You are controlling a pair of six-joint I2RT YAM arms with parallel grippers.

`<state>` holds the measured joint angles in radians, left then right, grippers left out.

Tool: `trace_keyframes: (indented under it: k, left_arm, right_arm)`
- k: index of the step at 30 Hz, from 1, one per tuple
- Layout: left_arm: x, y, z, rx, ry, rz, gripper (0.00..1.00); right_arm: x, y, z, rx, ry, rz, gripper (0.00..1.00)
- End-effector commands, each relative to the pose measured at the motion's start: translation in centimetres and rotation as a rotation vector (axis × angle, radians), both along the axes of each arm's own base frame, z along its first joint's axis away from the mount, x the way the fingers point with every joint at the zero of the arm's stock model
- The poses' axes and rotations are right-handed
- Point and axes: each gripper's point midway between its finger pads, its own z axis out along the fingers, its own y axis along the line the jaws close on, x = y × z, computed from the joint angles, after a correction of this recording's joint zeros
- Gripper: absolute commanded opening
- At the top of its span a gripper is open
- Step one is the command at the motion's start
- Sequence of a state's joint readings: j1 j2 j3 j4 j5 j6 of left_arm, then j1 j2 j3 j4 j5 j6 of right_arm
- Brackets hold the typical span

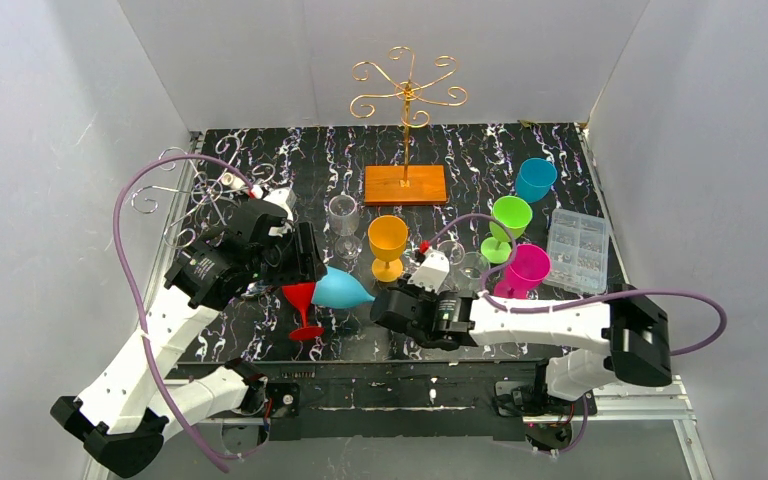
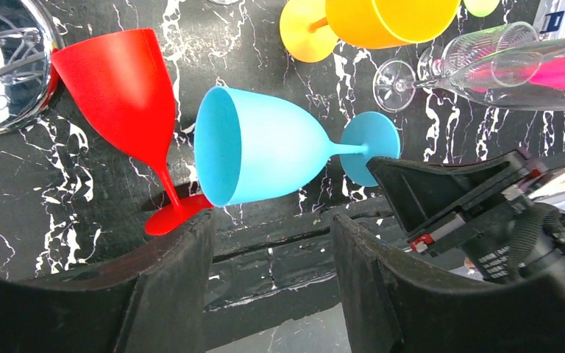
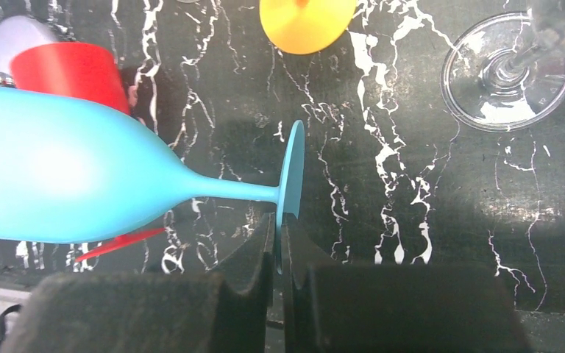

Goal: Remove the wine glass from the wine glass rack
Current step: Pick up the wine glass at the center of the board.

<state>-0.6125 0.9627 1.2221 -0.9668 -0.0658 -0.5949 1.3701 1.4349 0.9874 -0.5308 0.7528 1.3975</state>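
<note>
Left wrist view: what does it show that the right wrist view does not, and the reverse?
Only the left wrist view shows the open mouth of the blue glass, a pink glass and the left gripper, open. Only the right wrist view shows close up the right gripper shut on the rim of the blue glass's foot. Both show the blue glass held horizontal, the red glass, the foot of the orange glass and the foot of a clear glass.

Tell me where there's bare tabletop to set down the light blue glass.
Bare table lies at the back, between the silver rack and the wooden base, and between that base and the blue cup. The middle, around the orange glass, is crowded.
</note>
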Motion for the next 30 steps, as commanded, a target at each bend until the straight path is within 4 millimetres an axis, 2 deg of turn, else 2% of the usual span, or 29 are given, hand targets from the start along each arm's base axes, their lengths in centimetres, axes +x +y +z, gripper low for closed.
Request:
trace_keyframes:
  k: [1,9,11,19,24,30]
  left_arm:
    - [-0.6,-0.2,0.6,-0.043,0.017,-0.008,0.58]
    - [-1.0,-2.2,1.1,-0.178,0.064,-0.055,0.57]
    - [-1.1,-2.9,1.9,-0.232,0.060,-0.076,0.56]
    - [-1.5,-3.9,3.2,-0.321,0.077,-0.084,0.46]
    - [-1.8,-4.3,4.4,-0.367,0.077,-0.086,0.35]
    - [-2.3,-4.9,5.8,-0.419,0.082,-0.094,0.31]
  right_arm:
    - [0.3,0.1,3.9,0.095,-0.051,0.001,0.06]
    - [0.2,-0.3,6.4,0.166,-0.084,0.023,0.05]
    - [0.2,-0.4,6.8,0.179,-0.090,0.030,0.05]
    - [0.0,-0.8,8.2,0.232,-0.106,0.044,0.05]
    - [0.0,-1.0,9.5,0.268,-0.128,0.054,0.05]
    - [0.0,-1.0,11.3,0.330,-0.159,0.077,0.05]
